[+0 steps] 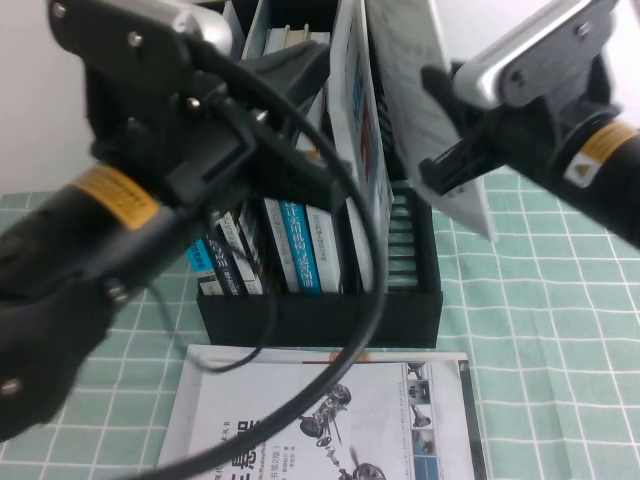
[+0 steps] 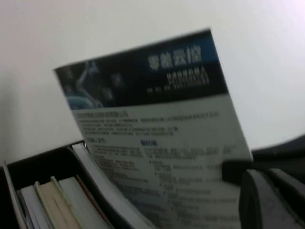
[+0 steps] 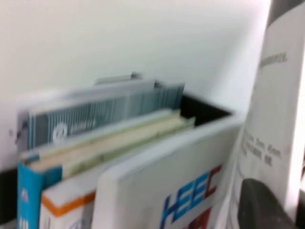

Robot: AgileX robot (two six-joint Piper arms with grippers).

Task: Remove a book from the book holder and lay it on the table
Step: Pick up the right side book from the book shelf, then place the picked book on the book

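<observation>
I am seeing the right tool (image 1: pixel 445 165) pinching the edge of the large thin white-covered book (image 1: pixel 415 95), holding it tilted above the right end of the tall black plastic book holder (image 1: pixel 320 310). The book's top is being cut off. The left tool (image 1: pixel 335 165) is hanging over the holder's books; I cannot tell its fingers' state. Another white book (image 1: pixel 330 420) is lying on the green checked table (image 1: pixel 540 300).

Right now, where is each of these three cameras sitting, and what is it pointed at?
High view: raised behind the robot, looking down at the book holder; both arms show, the right gripper shut on the book.
Left wrist view: above the holder, facing the book; left gripper.
Right wrist view: beside the book.
All share the book.
</observation>
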